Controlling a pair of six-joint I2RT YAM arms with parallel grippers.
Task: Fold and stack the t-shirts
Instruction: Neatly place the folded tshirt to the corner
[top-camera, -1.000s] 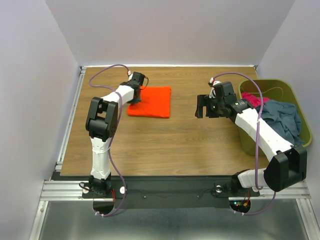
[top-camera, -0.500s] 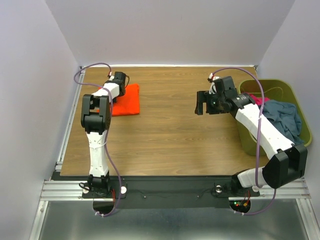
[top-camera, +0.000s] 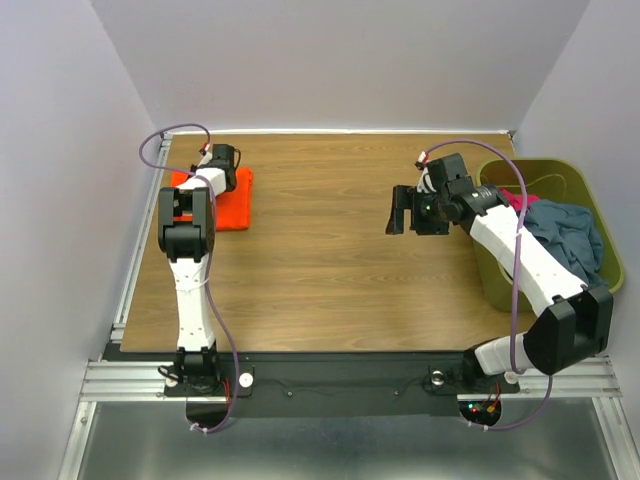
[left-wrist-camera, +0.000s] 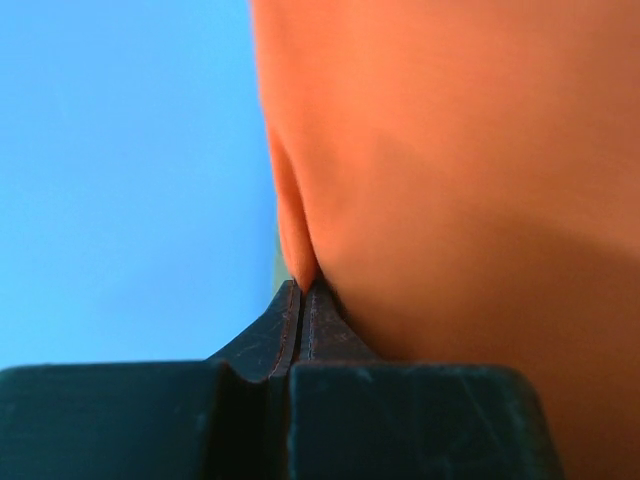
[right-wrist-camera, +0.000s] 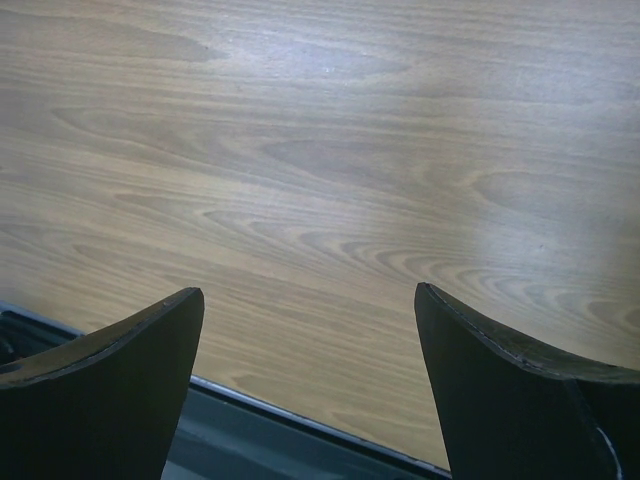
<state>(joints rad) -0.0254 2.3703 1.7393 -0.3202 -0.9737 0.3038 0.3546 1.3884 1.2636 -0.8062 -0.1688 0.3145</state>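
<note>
Left gripper (left-wrist-camera: 302, 300): clamped on your folded bright orange cloth t-shirt (top-camera: 228, 203), far-left table corner.
Right gripper (top-camera: 408, 212): jaws apart, empty, nearer the olive-green plastic tub (top-camera: 560, 175).

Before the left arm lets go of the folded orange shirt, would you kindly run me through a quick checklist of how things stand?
1. Left gripper shut on the folded bright orange cloth t-shirt: ok, fingers pinch its edge.
2. Orange shirt lies on the wooden table, far left corner: ok.
3. Shirt fully flat and neatly folded: cannot tell, the arm covers part of it.
4. Right gripper open and empty over bare wood: ok.
5. Slate blue-grey shirt and magenta-pink shirt folded: not ok, both lie bunched in the olive-green plastic tub.
</note>
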